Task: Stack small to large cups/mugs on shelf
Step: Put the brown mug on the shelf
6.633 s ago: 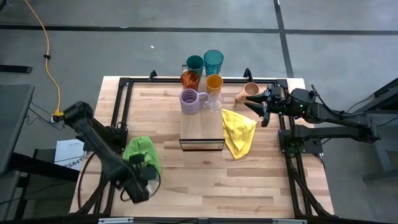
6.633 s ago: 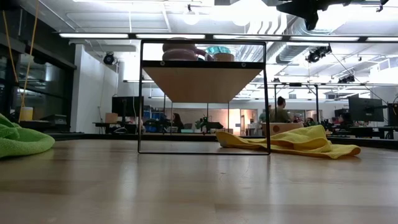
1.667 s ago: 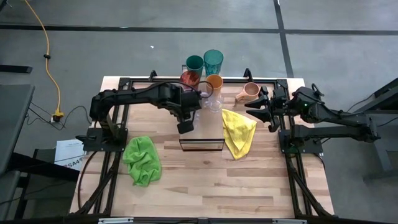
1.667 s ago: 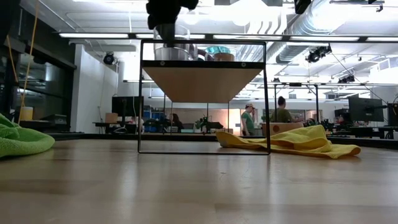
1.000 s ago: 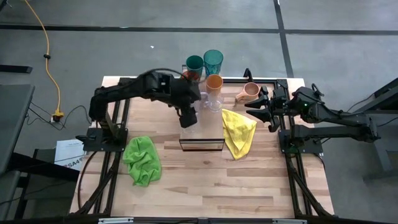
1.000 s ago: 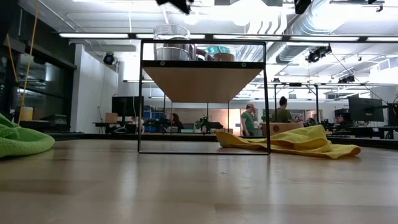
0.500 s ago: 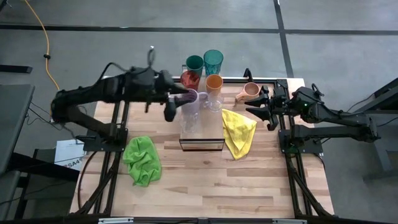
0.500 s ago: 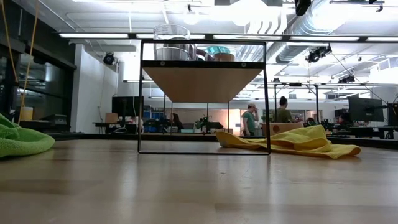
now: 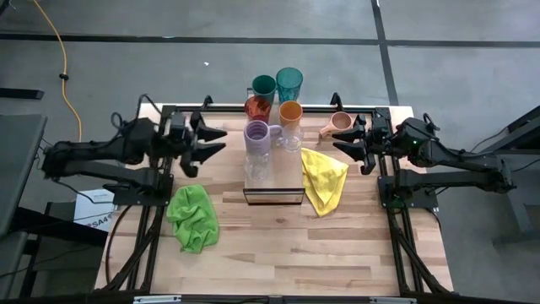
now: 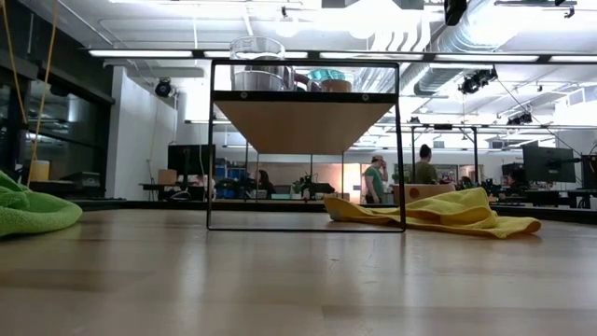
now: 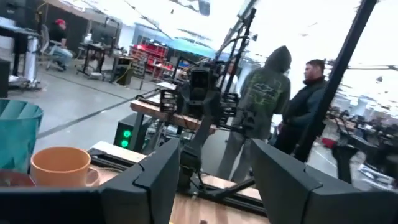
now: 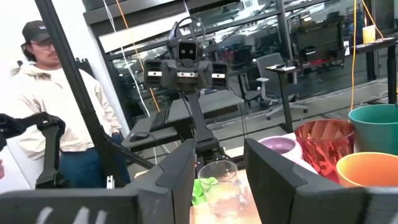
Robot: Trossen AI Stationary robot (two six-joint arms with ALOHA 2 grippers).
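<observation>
L gripper [image 9: 213,141] sits over the table's left-rear area, jaws spread apart, holding nothing; it points toward the shelf [image 9: 287,179] but is well apart from it. R gripper [image 9: 353,147] hovers at the right-rear edge, fingers parted w/ nothing between them, just beside the tan mug [image 9: 338,123], not touching.

Shelf stands mid-table. On its rear end: lavender mug [image 9: 257,133] w/ a clear glass [image 9: 256,164] just in front of it; low view shows that glass [image 10: 256,63] on the shelf's left end. Second clear glass [image 9: 291,139] is beside the lavender mug, under the orange cup [image 9: 290,111]. Red-amber tumbler [image 9: 257,107] and two teal tumblers [image 9: 288,83] cluster at the rear edge. Whether those stand on the shelf or behind it, can't tell.

Yellow cloth [image 9: 323,177] lies right of the shelf, touching it; green cloth [image 9: 193,216] front-left, well apart.

People stand in the room beyond the table.
</observation>
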